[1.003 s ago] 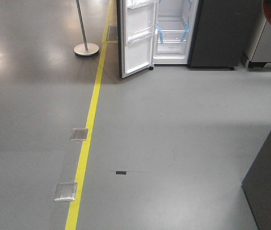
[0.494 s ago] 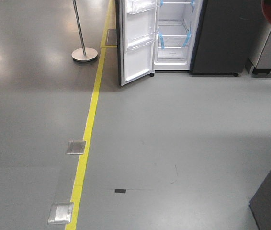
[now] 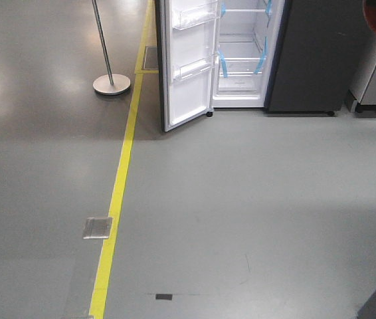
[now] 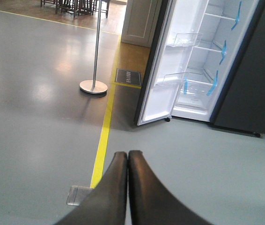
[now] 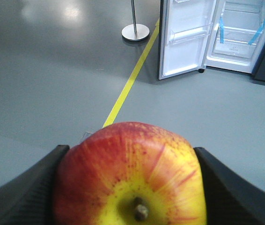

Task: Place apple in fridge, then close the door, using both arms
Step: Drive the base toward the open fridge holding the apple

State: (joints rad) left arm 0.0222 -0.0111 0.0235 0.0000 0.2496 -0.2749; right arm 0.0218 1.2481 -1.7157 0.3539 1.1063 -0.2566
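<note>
The right gripper clamps the round, glossy red-and-yellow apple in its matte black jaws. The left gripper is pressed closed, smooth and empty. Far ahead of both, the white-lined fridge stands, its flat door swung open.

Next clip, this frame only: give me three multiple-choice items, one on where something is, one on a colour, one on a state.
1. Where is the apple?
A. on a fridge shelf
B. held in the right claw
C. lying on the floor

2. What colour are the tape strips on the shelves of the fridge?
A. red
B. green
C. blue

3. How does the door stand?
A. swung wide open
B. fully shut
C. open only a crack

Answers:
1 B, since the right wrist view shows it clamped between the dark fingers.
2 C, since blue strips show against the white shelves.
3 A, since its white inner side with clear bins is exposed beside the open compartment.
</note>
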